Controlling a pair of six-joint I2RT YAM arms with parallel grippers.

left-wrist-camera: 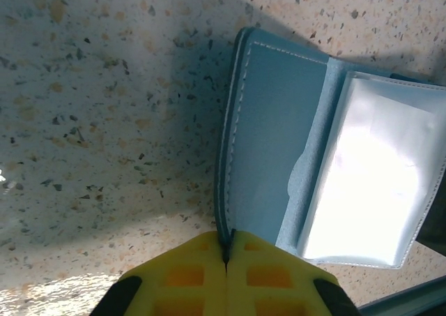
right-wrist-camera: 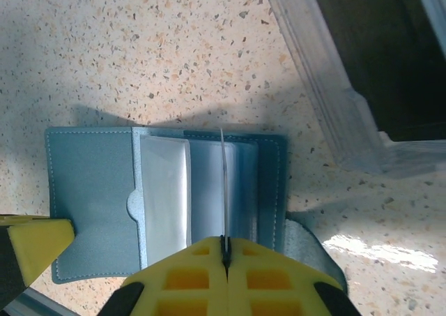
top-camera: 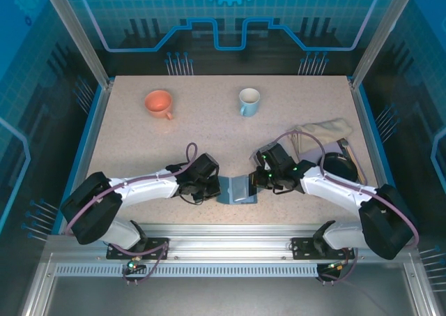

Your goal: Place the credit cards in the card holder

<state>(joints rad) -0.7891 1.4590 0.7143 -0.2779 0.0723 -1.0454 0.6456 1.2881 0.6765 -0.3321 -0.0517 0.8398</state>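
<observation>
The teal-blue card holder (top-camera: pixel 235 189) lies open on the speckled table near the front edge, between both arms. My left gripper (top-camera: pixel 213 184) is shut on the outer edge of its left cover (left-wrist-camera: pixel 272 134), jaws (left-wrist-camera: pixel 226 250) pinching the stitched rim. My right gripper (right-wrist-camera: pixel 225 243) is shut on one thin card that stands on edge above the holder's inner pockets (right-wrist-camera: pixel 164 190). The left gripper's yellow finger (right-wrist-camera: pixel 31 243) shows at the holder's corner. A clear box with something dark in it stands by my right gripper.
An orange cup (top-camera: pixel 159 103) and a blue-white mug (top-camera: pixel 249 101) stand at the back. A beige cloth (top-camera: pixel 327 128) and a dark round object (top-camera: pixel 339 166) lie at the right. The metal frame rail (right-wrist-camera: pixel 327 100) runs close to the holder's near side.
</observation>
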